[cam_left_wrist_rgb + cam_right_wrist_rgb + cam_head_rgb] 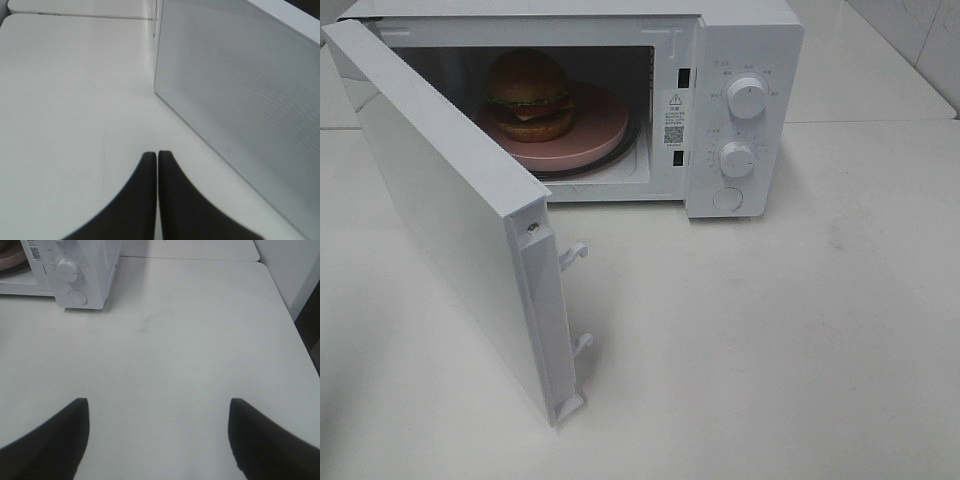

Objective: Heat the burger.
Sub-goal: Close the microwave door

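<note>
The burger [529, 95] sits on a pink plate [605, 125] inside the white microwave [740, 40], whose door [450, 200] stands wide open, swung toward the front left. Neither gripper shows in the exterior high view. My left gripper [157, 157] is shut with nothing between its black fingers; it hovers over the white table just outside the door's outer face [240, 95]. My right gripper [159, 407] is open and empty above the table, some way in front and to the right of the microwave [85, 270].
The microwave's control panel carries two round knobs [748, 97] [736, 159] and a round button [728, 199]. The open door's edge has two latch hooks [575, 255]. The white table [800, 340] ends at an edge on the right [295, 325].
</note>
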